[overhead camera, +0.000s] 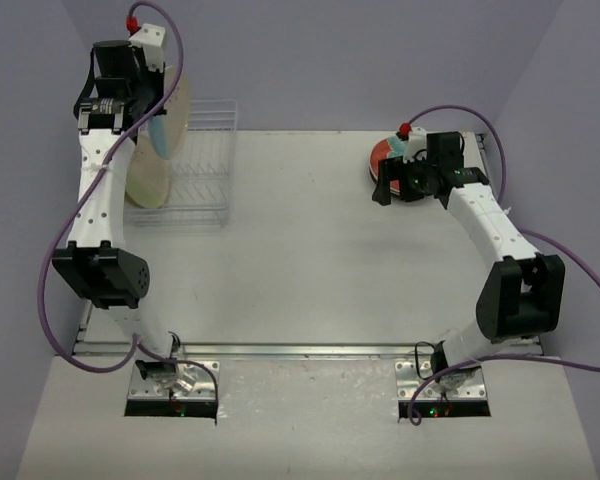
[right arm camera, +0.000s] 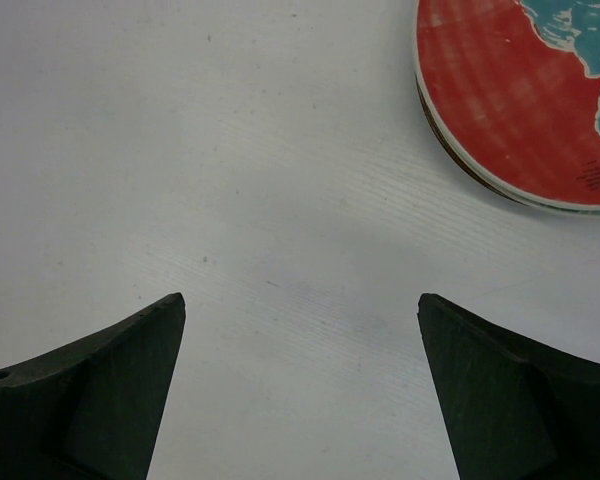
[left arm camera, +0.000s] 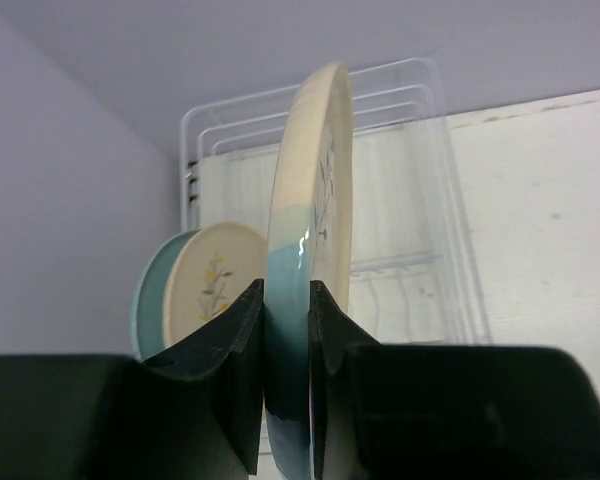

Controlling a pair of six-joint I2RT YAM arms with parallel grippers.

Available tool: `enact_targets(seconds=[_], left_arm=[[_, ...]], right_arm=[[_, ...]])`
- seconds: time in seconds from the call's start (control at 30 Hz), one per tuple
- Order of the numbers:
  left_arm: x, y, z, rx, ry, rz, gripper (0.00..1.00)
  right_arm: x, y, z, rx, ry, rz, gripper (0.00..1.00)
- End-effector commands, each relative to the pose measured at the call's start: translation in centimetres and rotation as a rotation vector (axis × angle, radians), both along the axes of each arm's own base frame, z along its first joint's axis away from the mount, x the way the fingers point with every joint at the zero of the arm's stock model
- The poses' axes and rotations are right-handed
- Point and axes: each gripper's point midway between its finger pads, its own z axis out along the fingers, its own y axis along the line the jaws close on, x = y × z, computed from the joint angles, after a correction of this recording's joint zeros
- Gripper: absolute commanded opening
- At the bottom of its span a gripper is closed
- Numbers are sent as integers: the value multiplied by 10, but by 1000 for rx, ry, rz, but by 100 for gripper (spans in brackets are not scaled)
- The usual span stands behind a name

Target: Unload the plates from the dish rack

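Upper left of top view: left gripper (left arm camera: 287, 335) clamped on rim of cream plate (left arm camera: 305, 190), upright over dish rack (overhead camera: 205, 170). Lift straight, avoid wires and second plate (left arm camera: 215, 285). Right gripper (right arm camera: 300, 340) wide open beside red plate (right arm camera: 520, 100), upper right.

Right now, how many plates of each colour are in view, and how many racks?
Cream plates: 2, the held plate and the racked plate
Red plates: 1, the red plate; anything beneath it is unclear
Racks: 1, the dish rack
Total: 4
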Motion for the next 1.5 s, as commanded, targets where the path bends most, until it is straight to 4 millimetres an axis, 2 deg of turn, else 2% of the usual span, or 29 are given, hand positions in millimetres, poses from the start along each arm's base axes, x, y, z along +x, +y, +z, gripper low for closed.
enact_targets(seconds=[0.0,0.03,0.13,0.2,0.23,0.27,0.3,0.33,0.37,0.4,0.5,0.6,0.7,0.83,1.0,1.17,1.27,1.47], left_arm=[[-44,-75,111,-47,-298,-340,0],[-55,-99,105,-88,-271,-452,0],[-84,-137,93,-195,-219,-651,0],[-99,-157,80,-299,-156,-752,0],[-103,-164,71,-349,-119,-779,0],[-108,-170,70,-369,-111,-820,0],[-112,-176,60,-416,-70,-848,0],[-121,-185,56,-484,-34,-904,0],[-127,-193,49,-552,8,-942,0],[-130,-196,46,-588,28,-958,0],[-138,-207,33,-682,88,-998,0],[-142,-209,21,-700,120,-997,0],[-153,-224,6,-725,174,-1041,0],[-164,-234,-15,-741,230,-1054,0],[-177,-239,-26,-774,274,-1083,0],[-187,-243,-33,-812,313,-1120,0],[-190,-245,-37,-821,325,-1132,0],[-181,-244,-46,-808,324,-1092,0]], right_arm=[[-3,35,58,179,-137,137,99],[-9,42,59,223,-127,162,99],[-27,66,65,363,-97,259,99],[-39,79,70,457,-89,310,98],[-43,84,74,495,-99,339,98],[-48,85,69,517,-72,328,98],[-51,91,75,559,-91,364,97],[-60,94,65,606,-41,349,97],[-65,98,65,632,-53,368,95],[-65,103,74,657,-89,384,95],[-76,114,75,693,-104,418,93],[-80,126,81,697,-117,447,92],[-81,139,78,711,-85,464,90],[-82,160,73,721,-50,475,88],[-87,181,64,766,-12,482,88],[-87,192,63,781,11,499,88],[-85,197,66,811,17,510,74],[-92,201,68,847,66,538,21]])
